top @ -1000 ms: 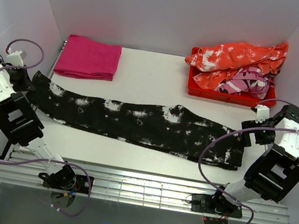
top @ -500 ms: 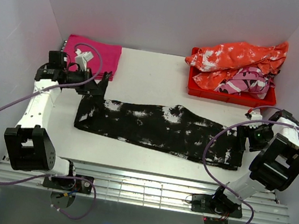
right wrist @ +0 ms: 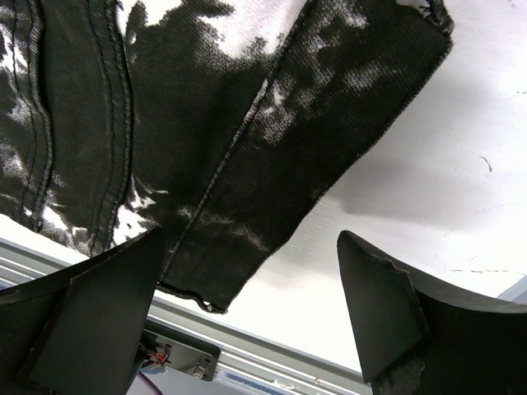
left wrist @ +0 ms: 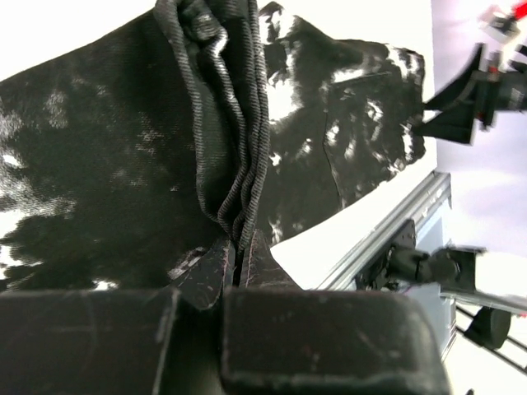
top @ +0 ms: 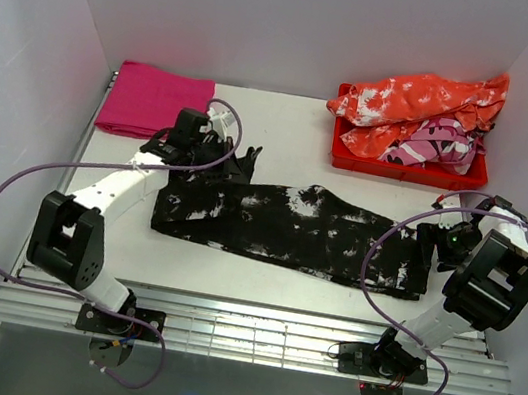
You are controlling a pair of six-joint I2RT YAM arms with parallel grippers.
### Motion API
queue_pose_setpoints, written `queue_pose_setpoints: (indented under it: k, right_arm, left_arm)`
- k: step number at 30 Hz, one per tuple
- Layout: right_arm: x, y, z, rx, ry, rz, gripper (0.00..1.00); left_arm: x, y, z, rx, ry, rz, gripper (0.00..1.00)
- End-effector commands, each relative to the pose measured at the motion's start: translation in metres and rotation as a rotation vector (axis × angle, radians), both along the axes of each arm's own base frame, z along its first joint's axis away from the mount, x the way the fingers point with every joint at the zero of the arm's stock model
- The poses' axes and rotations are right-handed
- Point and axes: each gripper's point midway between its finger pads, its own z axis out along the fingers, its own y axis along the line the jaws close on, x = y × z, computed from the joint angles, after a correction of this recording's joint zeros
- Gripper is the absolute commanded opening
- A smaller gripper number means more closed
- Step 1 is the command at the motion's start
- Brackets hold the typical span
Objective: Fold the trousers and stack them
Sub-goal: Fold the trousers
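Observation:
The black trousers (top: pixel 309 230) with white splotches lie across the table, their left end lifted and doubled over toward the right. My left gripper (top: pixel 234 162) is shut on that bunched, ribbed end; in the left wrist view the fabric (left wrist: pixel 226 123) rises from between the closed fingertips of the left gripper (left wrist: pixel 239 247). My right gripper (top: pixel 437 237) hovers over the right end of the trousers near the table's right edge. In the right wrist view the right gripper (right wrist: pixel 249 237) stands wide open above the hem (right wrist: pixel 206 99), with nothing between its fingers.
A folded magenta cloth (top: pixel 155 101) lies at the back left. A red tray (top: pixel 406 168) at the back right holds an orange-and-white garment (top: pixel 423 97) and a pink patterned one (top: pixel 435 145). A metal rail (top: pixel 242 331) runs along the table's near edge.
My left gripper has swept from the far left edge toward the middle, dragging the trousers' left end with it and shortening the spread. The right gripper has stayed at the right end.

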Motion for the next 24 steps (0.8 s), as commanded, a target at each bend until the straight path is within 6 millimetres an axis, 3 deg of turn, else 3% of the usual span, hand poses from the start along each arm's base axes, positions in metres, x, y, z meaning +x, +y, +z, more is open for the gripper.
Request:
queue_pose_setpoints:
  k: [1,7,12,16,24]
  right_arm:
    - [0.002,-0.001,0.003,-0.002,-0.003,-0.017,0.91]
    - [0.0,0.0,0.003,0.001,0.003,-0.017,0.9]
    - [-0.002,0.0,0.001,-0.001,0.012,-0.015,0.9]
    - [-0.005,0.001,-0.001,0.006,0.019,-0.015,0.9]
    - [-0.006,0.003,-0.001,0.012,0.021,-0.011,0.89]
  left_arm:
    - [0.012,-0.016,-0.008,-0.009,0.009,0.094,0.0]
    - [0.0,-0.047,-0.039,0.04,0.044,0.041,0.0]
    - [-0.013,-0.065,-0.048,0.055,0.071,0.001,0.0]
    - [-0.018,-0.075,-0.053,0.063,0.082,-0.016,0.0]
    - [-0.021,-0.087,-0.087,0.074,0.193,-0.032,0.0]
